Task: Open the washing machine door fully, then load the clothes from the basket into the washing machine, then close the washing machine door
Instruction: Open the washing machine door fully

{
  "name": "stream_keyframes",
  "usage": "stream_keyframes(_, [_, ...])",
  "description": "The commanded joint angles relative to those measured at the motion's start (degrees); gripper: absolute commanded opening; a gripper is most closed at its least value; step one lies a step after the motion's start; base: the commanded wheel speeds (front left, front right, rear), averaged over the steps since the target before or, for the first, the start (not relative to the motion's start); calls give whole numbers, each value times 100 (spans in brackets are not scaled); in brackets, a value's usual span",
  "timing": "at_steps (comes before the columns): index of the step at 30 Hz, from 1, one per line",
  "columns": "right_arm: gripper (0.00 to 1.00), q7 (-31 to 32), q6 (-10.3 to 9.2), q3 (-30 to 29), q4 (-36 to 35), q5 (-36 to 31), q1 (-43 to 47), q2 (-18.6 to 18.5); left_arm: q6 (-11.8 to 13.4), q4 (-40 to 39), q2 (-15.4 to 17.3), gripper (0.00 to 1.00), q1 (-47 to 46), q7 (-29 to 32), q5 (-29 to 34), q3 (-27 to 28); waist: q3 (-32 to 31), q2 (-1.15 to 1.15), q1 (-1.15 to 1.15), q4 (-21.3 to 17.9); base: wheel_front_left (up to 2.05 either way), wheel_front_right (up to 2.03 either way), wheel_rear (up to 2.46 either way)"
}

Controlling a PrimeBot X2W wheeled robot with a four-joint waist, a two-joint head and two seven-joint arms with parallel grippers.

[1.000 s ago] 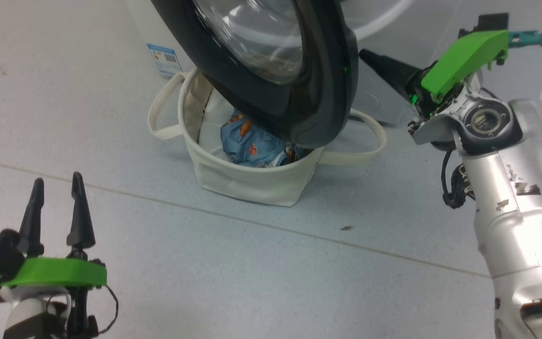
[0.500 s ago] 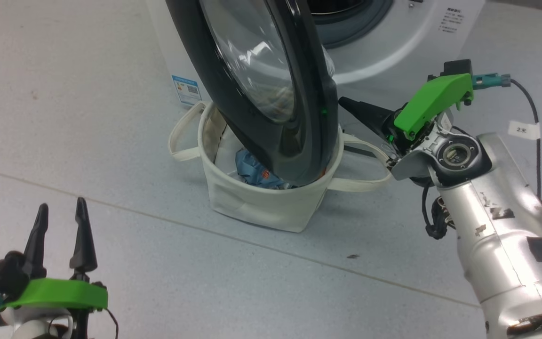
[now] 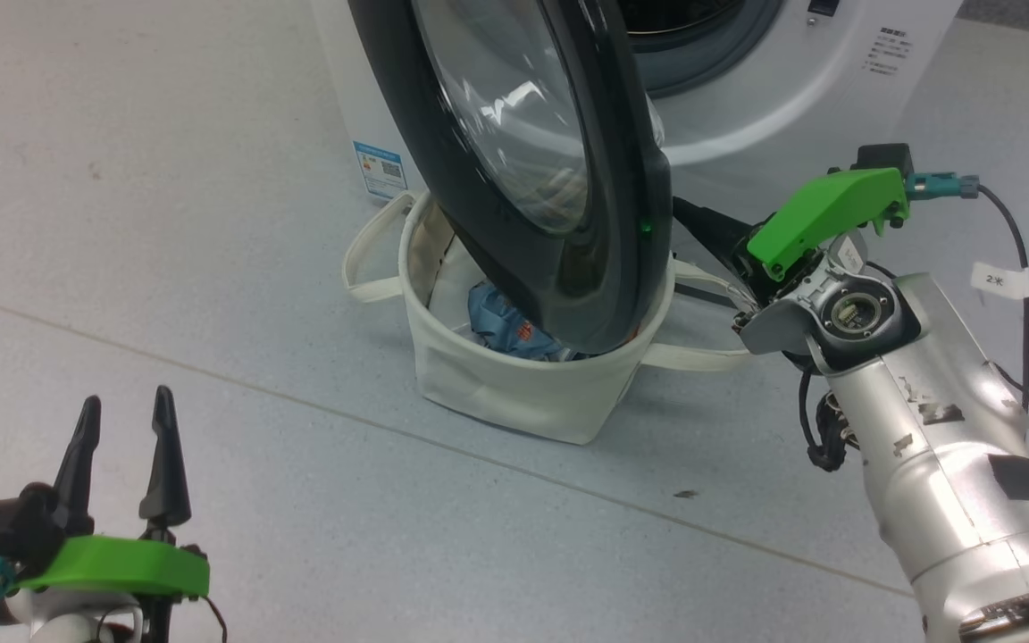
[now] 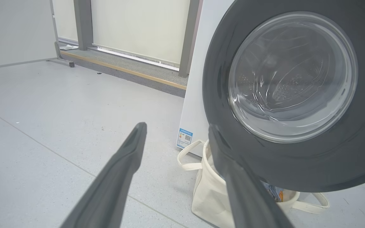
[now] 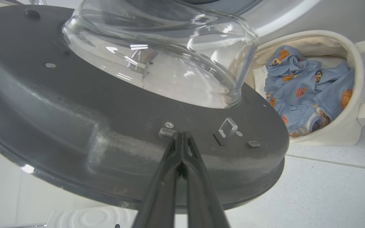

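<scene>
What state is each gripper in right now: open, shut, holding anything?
Left gripper: open, holding nothing.
Right gripper: shut, holding nothing, tips at the inner face of the washing machine door.

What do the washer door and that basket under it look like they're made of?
Washing machine door: dark rim looks like glossy plastic, by its sheen; the bulging clear window is probably glass, with sharp reflections. Basket: matte cream cloth, likely canvas, with creased, slumping walls.

A pale grey speckled floor (image 3: 166,179), crossed by a thin seam (image 3: 211,375), is seen beneath the left end effector (image 4: 176,126). Beyond it, pale panels (image 4: 138,28) are framed by grey posts (image 4: 82,23).
</scene>
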Motion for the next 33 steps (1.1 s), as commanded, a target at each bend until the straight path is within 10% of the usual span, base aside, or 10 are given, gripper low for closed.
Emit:
stream_keyframes(1, [0, -42, 43, 161, -138, -70, -250, 56, -34, -160, 158, 100, -164, -35, 20, 123, -11, 0, 0, 47, 0, 0, 0])
stream_keyframes(33, [0, -173, 43, 1503, -622, 196, 140, 91, -25, -398, 370, 100, 143, -35, 9, 35, -491, 0, 0, 1457, 0, 0, 0])
